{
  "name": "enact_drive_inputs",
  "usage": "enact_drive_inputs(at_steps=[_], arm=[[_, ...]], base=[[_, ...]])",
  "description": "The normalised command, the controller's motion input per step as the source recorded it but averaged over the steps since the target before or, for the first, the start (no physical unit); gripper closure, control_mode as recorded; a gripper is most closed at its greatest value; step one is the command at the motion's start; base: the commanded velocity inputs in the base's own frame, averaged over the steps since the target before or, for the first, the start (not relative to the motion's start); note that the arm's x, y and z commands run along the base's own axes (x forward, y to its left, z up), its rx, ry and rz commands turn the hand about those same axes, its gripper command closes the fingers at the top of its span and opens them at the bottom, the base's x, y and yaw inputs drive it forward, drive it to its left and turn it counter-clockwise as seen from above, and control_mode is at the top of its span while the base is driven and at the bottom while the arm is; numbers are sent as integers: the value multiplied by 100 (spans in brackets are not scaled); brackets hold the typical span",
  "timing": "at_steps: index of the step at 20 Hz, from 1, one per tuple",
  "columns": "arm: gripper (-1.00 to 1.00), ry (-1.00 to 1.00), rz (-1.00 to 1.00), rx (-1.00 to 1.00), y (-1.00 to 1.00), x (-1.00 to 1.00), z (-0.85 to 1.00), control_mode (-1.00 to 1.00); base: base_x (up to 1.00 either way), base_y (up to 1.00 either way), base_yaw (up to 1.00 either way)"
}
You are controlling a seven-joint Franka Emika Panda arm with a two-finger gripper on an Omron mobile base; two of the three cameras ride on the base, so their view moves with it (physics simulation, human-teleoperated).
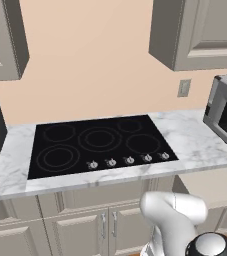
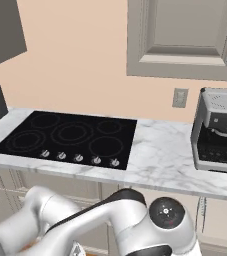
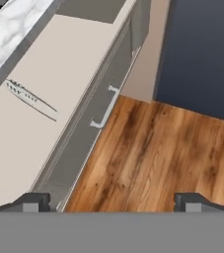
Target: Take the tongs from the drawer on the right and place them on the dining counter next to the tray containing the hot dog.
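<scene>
Drawer point(image 3: 39, 128) open, tongs point(image 3: 30, 98) lying flat inside near its back edge, under the bench lip. Fingers point(image 3: 111, 200) spread wide, empty, hovering over floor beyond the drawer front. Risk: clipping the handle point(image 3: 106, 107) reaching in, or scraping thin tongs sideways.

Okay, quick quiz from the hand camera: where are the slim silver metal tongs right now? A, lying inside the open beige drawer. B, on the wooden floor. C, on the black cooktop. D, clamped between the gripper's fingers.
A: the slim silver metal tongs lie flat on the light beige floor of the open drawer, apart from the open gripper.
</scene>
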Motion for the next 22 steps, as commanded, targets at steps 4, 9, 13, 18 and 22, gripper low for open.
enact_drive_inputs(at_steps=[4,9,13,18,22], arm=[[-100,16,0,0,27,0,18,-100],[-100,6,-3,0,22,0,2,-100],[-100,0,-11,0,19,3,0,-100],[-100,0,-7,0,18,8,0,-100],[-100,0,-1,0,10,14,0,-100]], base=[[0,0,0],[0,0,0],[0,0,0],[0,0,0],[0,0,0]])
